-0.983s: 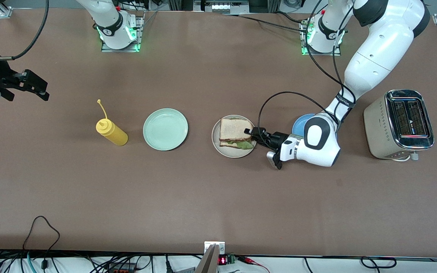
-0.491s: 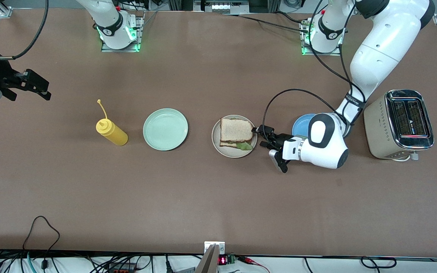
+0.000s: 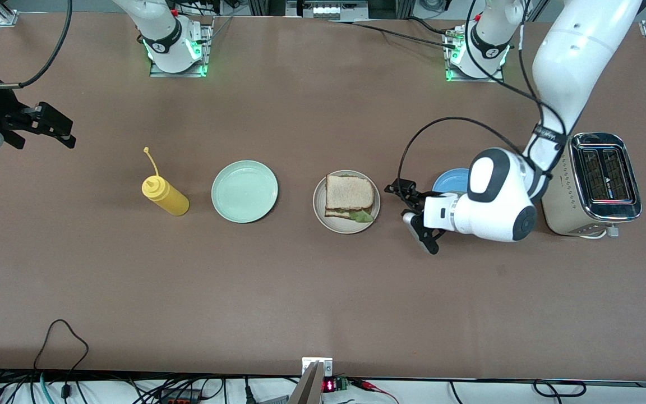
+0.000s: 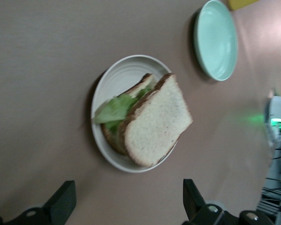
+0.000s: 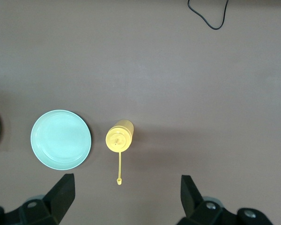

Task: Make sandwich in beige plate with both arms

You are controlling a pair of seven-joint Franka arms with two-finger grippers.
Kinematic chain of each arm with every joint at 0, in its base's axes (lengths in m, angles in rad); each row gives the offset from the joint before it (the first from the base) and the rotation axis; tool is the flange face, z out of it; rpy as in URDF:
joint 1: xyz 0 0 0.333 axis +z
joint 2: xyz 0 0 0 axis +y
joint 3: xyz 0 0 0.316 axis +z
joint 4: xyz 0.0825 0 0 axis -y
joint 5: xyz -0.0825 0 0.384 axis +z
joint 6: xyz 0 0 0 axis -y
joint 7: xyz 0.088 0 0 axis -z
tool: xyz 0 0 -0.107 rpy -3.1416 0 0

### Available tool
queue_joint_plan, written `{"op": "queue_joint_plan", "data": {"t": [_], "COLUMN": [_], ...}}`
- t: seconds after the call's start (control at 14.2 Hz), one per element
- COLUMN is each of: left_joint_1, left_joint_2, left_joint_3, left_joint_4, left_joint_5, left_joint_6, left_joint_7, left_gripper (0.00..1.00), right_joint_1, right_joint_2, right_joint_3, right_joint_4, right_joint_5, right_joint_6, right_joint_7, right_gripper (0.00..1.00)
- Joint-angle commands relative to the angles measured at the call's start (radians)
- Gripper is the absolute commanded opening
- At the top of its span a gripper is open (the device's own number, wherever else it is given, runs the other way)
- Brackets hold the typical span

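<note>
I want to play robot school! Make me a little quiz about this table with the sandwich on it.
1. True or false: the sandwich lies on the mint green plate.
2. Which stands nearest the right arm's end of the table: A) the toaster, B) the yellow squeeze bottle, C) the blue plate?
3. Fill in: the left gripper has its jaws ____ and holds nothing.

Key:
1. False; it lies on the beige plate.
2. B.
3. Open. The right gripper waits open too, over the right arm's end of the table.
</note>
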Motion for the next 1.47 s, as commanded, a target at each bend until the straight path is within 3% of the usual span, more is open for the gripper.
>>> {"op": "queue_joint_plan", "data": {"t": [0.0, 0.21, 0.49, 0.77, 0.91, 1.12, 1.4], "left_joint_1": [-0.009, -0.003, 0.003, 0.053, 0.032, -0.087, -0.095], "left_joint_2": [-0.082, -0.154, -0.231, -0.245, -0.307, -0.439, -0.658], "left_joint_3": [0.014, 0.014, 0.015, 0.023, 0.106, 0.346, 0.416], "left_joint_4": [-0.012, 0.042, 0.151, 0.301, 0.278, 0.176, -0.091], "left_joint_5": [0.145, 0.344, 0.587, 0.633, 0.612, 0.47, 0.397], "left_joint_6": [-0.06, -0.22, -0.481, -0.646, -0.646, -0.559, -0.35], "left_joint_7": [-0.13, -0.265, -0.301, -0.298, -0.299, -0.363, -0.497], "left_gripper": [1.0, 1.0, 1.0, 1.0, 1.0, 1.0, 1.0], "right_joint_1": [0.006, 0.006, 0.012, 0.006, 0.006, 0.006, 0.006], "right_joint_2": [-0.005, -0.002, -0.001, 0.005, 0.007, 0.008, 0.015], "right_joint_3": [-0.008, -0.008, -0.008, -0.008, -0.008, -0.008, -0.008], "right_joint_4": [0.003, 0.004, 0.004, 0.012, 0.012, 0.012, 0.012], "right_joint_5": [0.007, 0.004, 0.002, 0.009, 0.009, 0.004, 0.006], "right_joint_6": [-0.017, -0.017, -0.022, -0.014, -0.012, -0.02, -0.014], "right_joint_7": [-0.006, -0.005, -0.004, -0.008, -0.011, -0.014, -0.001], "right_gripper": [1.0, 1.0, 1.0, 1.0, 1.0, 1.0, 1.0]}}
